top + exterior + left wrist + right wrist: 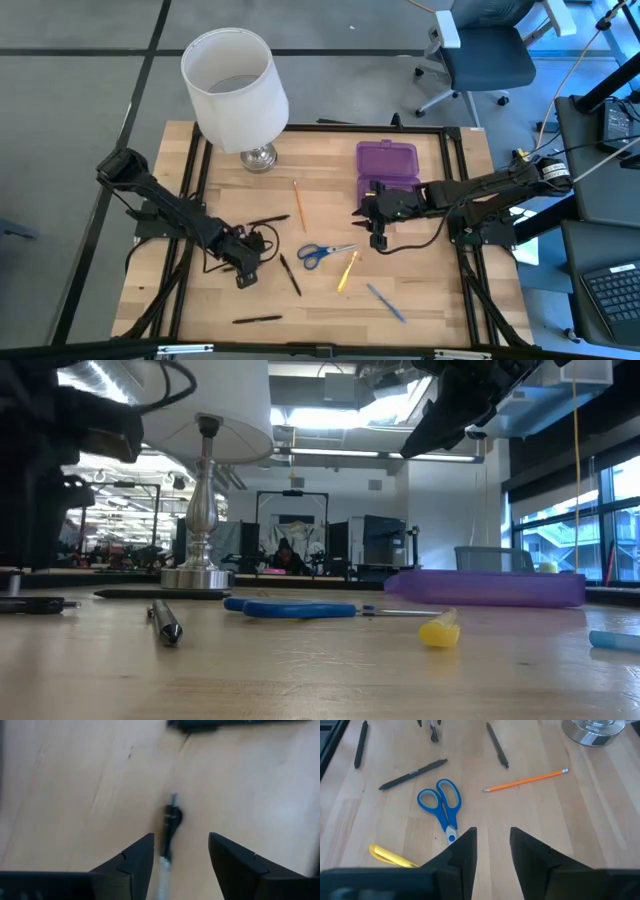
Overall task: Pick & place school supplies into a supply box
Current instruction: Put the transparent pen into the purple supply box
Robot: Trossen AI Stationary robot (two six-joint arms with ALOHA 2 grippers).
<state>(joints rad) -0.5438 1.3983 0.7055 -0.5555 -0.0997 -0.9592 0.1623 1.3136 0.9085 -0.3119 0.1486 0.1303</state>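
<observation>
The purple supply box (pixel 387 165) lies with its lid open near the table's far right. On the wood are blue-handled scissors (pixel 322 253), an orange pencil (pixel 298 205), a yellow pen (pixel 347 272), a blue pen (pixel 385 302) and black pens (pixel 290 275) (pixel 257 320) (pixel 268 220). My left gripper (pixel 245 270) is low over the near left, open, with a black pen (pixel 170 822) lying on the table between its fingers. My right gripper (pixel 373 225) hangs open above the table (pixel 450 410), beside the box, with the scissors (pixel 442 805) ahead of it. My left gripper (pixel 181 850) comes down over the black pen, fingers on either side and along its length. The pen runs close beside one finger (pixel 142 862); I cannot tell whether that finger touches it. The pen lies flat on the table.
A lamp with a white shade (pixel 235 85) and silver base (pixel 258 157) stands at the far left of the table. A black frame (pixel 452 180) runs round the table's edges. An office chair (pixel 485 55) stands beyond the far edge.
</observation>
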